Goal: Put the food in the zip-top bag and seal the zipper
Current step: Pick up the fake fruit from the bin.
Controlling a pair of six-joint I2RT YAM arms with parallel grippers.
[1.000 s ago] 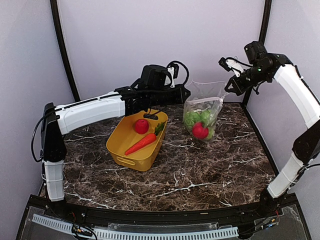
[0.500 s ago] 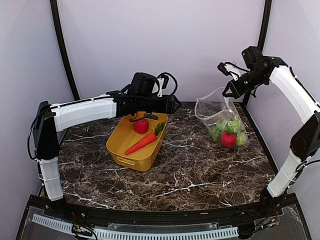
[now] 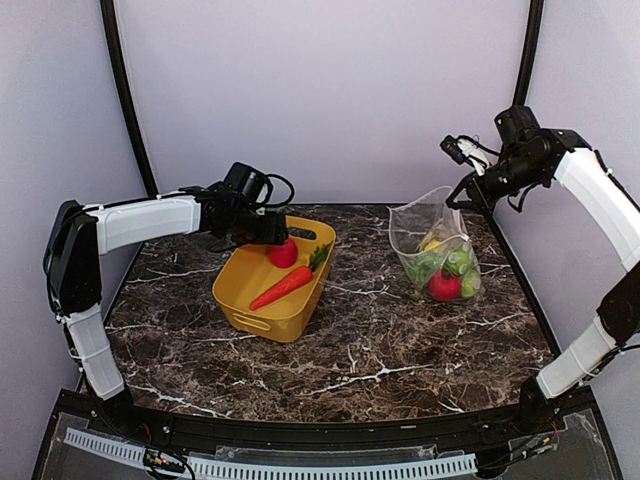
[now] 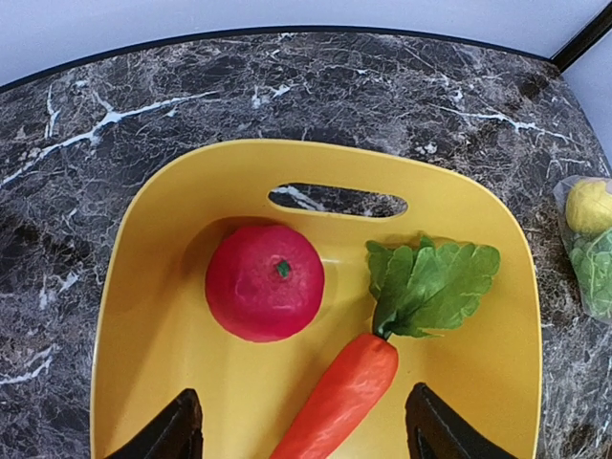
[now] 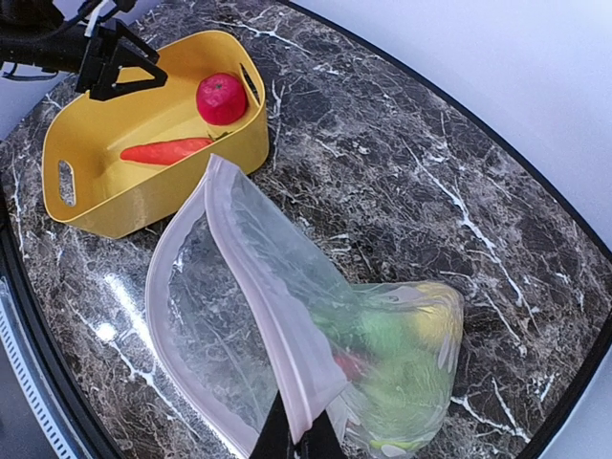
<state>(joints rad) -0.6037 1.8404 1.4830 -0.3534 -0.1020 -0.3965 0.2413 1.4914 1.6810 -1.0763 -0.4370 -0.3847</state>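
The clear zip-top bag (image 3: pixel 435 255) (image 5: pixel 287 316) hangs at the back right, its bottom on the table and its mouth gaping. Its pale zipper (image 5: pixel 253 277) is unsealed. My right gripper (image 3: pixel 461 198) (image 5: pixel 298 442) is shut on the mouth edge. Inside the bag lie a red fruit (image 3: pixel 443 287), green pieces (image 3: pixel 457 262) and a yellow lemon (image 3: pixel 431 243) (image 4: pixel 588 206). My left gripper (image 3: pixel 274 231) (image 4: pixel 304 435) hovers open over the yellow tub (image 3: pixel 240 310), holding nothing. Between its fingers lie an orange carrot (image 4: pixel 339 402) (image 3: pixel 283 288) with green leaves (image 4: pixel 435 282), and beyond it a red tomato (image 4: pixel 265 282) (image 3: pixel 283 252).
The yellow tub (image 4: pixel 143 316) (image 5: pixel 143 206) sits left of centre on the dark marble table (image 3: pixel 380 350), with handle slots at both ends. Black frame posts (image 3: pixel 125 100) stand at the back corners against pale walls.
My left gripper has opened, drawn back left from the bag and come down over the tub. The right gripper has hardly moved and still holds the bag.
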